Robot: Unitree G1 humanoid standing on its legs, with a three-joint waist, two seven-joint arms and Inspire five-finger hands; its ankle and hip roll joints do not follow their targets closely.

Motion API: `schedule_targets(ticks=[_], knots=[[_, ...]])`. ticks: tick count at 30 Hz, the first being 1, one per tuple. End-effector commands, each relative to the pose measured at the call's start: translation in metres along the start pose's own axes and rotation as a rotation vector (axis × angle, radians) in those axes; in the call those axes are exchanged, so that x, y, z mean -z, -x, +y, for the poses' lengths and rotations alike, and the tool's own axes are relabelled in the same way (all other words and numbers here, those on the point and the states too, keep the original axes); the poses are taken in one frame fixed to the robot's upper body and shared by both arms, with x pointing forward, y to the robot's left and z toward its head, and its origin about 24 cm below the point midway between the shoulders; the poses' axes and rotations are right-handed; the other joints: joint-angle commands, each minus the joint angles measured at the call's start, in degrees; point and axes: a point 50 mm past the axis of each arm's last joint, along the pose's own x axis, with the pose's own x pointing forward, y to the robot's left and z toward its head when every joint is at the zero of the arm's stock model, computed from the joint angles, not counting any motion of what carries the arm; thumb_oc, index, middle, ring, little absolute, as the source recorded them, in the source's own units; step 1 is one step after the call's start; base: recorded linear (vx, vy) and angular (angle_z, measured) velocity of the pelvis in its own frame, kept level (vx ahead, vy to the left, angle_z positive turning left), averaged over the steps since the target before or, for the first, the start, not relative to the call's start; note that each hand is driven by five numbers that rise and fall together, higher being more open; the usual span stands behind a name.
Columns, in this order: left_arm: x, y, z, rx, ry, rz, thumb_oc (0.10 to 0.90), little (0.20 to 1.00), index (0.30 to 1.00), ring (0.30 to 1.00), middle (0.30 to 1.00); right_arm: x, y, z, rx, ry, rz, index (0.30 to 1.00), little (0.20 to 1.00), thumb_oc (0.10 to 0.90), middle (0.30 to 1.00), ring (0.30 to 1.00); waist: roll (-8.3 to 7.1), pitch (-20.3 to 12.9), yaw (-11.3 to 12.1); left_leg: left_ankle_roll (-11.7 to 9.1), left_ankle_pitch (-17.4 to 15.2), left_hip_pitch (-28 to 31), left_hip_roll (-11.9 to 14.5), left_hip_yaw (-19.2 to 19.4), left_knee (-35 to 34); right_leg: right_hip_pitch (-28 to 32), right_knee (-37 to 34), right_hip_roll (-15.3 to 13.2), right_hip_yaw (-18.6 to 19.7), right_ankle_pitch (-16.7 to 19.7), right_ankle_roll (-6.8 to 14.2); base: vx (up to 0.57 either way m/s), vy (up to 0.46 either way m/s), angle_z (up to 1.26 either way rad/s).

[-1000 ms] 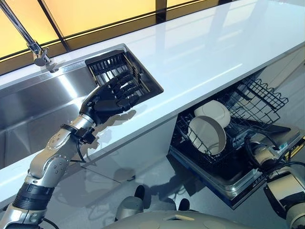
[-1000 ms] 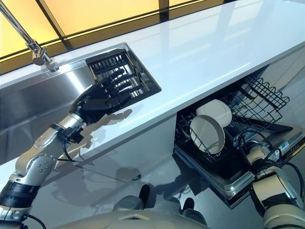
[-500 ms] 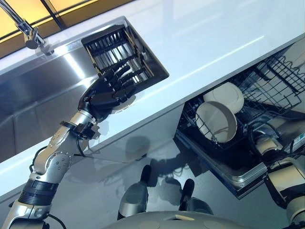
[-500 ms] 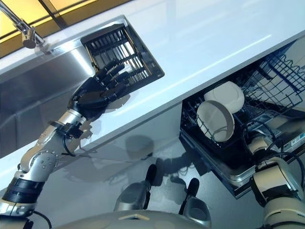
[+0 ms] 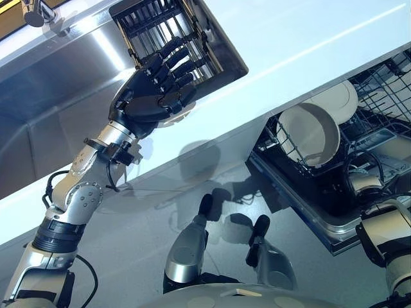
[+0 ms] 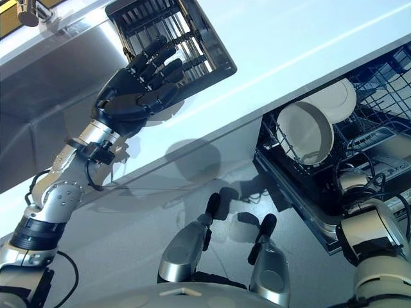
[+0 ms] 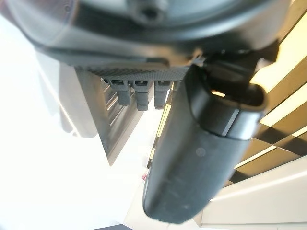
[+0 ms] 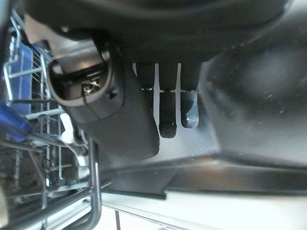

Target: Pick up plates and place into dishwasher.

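The left robot hand (image 5: 151, 96) hovers over the white worktop (image 5: 302, 32), right at the near corner of the black dish rack (image 5: 170, 32) that sits in the steel sink (image 5: 58, 83). Its fingers (image 5: 172, 56) are spread and nearly straight, pointing toward the rack's slats, and they grasp nothing. A small pale, rounded edge shows just under the palm on the worktop; what it is cannot be told. In the left wrist view the thumb (image 7: 201, 143) stands out in front and the fingers extend straight toward the rack's ribs, with the white worktop below them.

Under the worktop, to the robot's right, the dishwasher (image 5: 321, 212) stands open with its lower wire basket (image 5: 385, 83) pulled out. Two white plates stand on edge in the basket: the nearer plate (image 5: 309, 133) is tilted with its hollow face toward the camera, and the second plate (image 5: 340, 101) stands just behind it, partly covered by it.

The right arm reaches in from the lower right toward the dishwasher's front edge. The right robot hand (image 8: 168, 91) shows in its own wrist view, close to a dark inner surface of the dishwasher beside the wire basket; its fingers hang straight and relaxed, with nothing between them and the thumb.
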Motion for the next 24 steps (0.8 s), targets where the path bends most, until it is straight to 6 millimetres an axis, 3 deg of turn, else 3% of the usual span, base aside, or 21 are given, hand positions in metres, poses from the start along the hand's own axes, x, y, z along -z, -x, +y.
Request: schedule_targets(ticks=[1,12,24], knots=[[0.000,0.002,-0.002,0.001,0.031,-0.034,0.800,0.900,0.900,0.900,0.900,-0.093,0.028,-0.027,0.117,-0.064,-0.345,0.300,0.200,0.100,0.300,0.300,-1.50,0.68,-0.13,4.46,-4.40,-3.39,-6.25,1.80,6.42,-3.39,12.45,2.28,-0.36,-6.63,-4.52,-0.05,0.043,0.06],[-0.001,0.005,0.003,0.011,0.025,-0.024,0.800,0.900,0.900,0.900,0.900,-0.148,0.065,-0.064,0.239,-0.164,-0.543,0.300,0.200,0.100,0.300,0.300,-2.01,0.10,0.63,4.40,-4.59,-3.08,-5.73,1.75,6.26,-3.31,13.26,2.30,-0.65,-7.27,-4.73,0.00,0.006,0.00],[-0.001,0.005,0.005,0.028,0.042,0.001,0.800,0.900,0.900,0.900,0.900,-0.174,0.091,-0.092,0.316,-0.150,-0.621,0.300,0.200,0.100,0.300,0.300,-3.13,-1.08,1.74,4.29,-6.51,-3.80,-5.88,1.54,10.41,-1.88,14.91,2.03,-1.56,-8.75,-5.49,0.03,-0.016,0.07]])
